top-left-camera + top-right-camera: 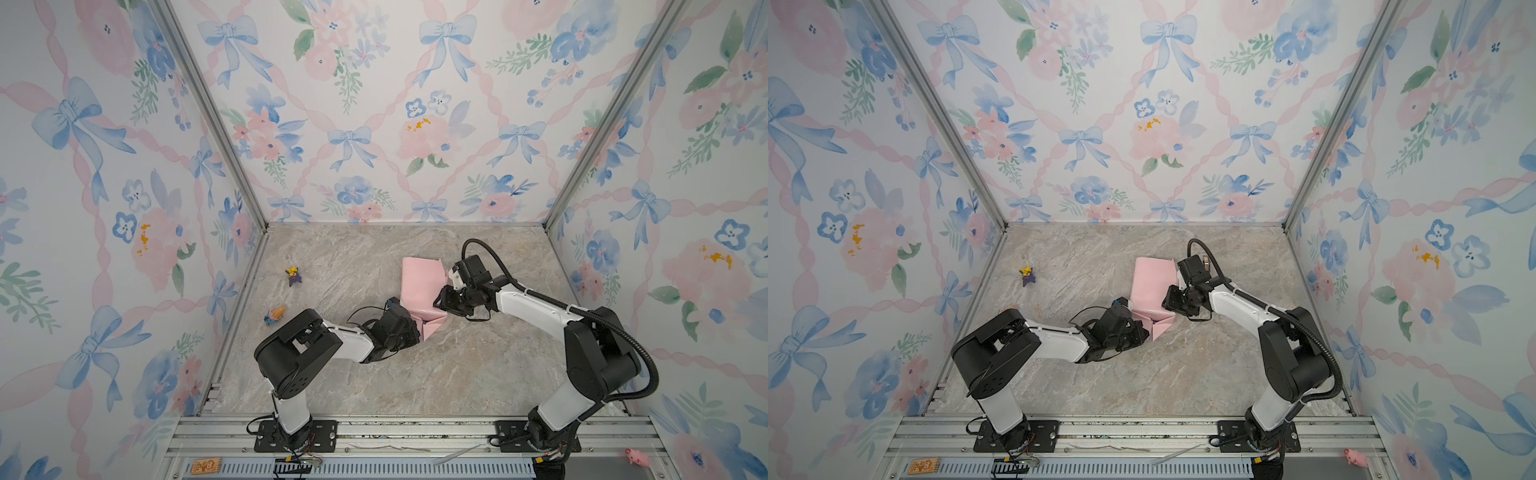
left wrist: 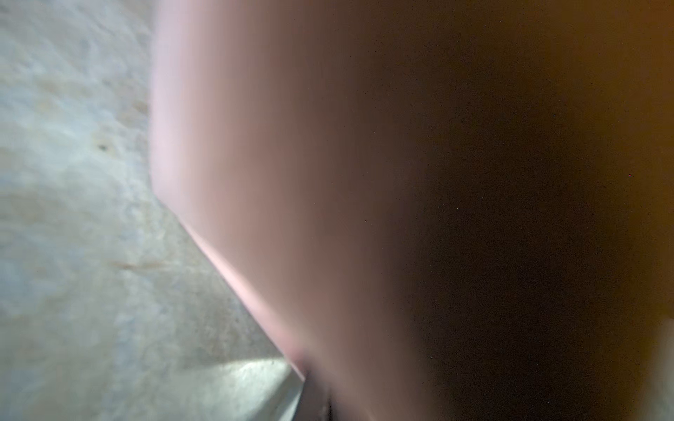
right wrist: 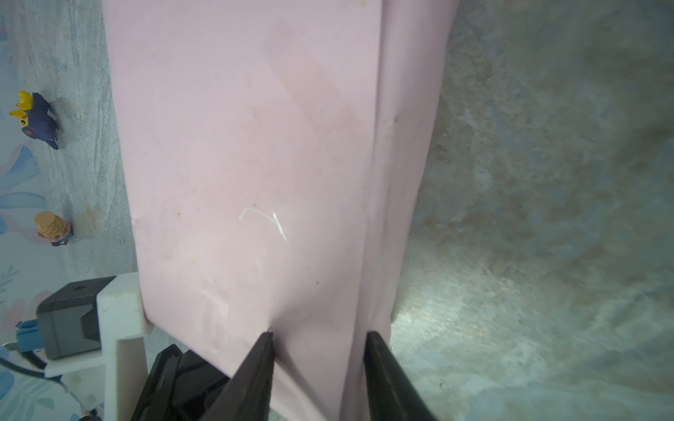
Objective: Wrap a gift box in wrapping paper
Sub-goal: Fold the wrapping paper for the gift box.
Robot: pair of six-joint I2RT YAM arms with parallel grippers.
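The wrapping paper (image 1: pixel 422 286) lies mid-counter (image 1: pixel 457 374), pink side out, long axis running near to far (gift box hidden, presumably inside). My right claw (image 3: pixel 318 340), half-closed, pinches a fold on its right flank. The left claw (image 1: pixel 415 330), fully closed, sits at its near end.

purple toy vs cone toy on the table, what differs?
Colour: the purple toy is dark with yellow tips; the cone toy is tan-orange. Place: the purple toy sits farther back; the cone toy sits nearer the front, by the left arm. Shared: both small, on the table, apart from the wrapping paper.
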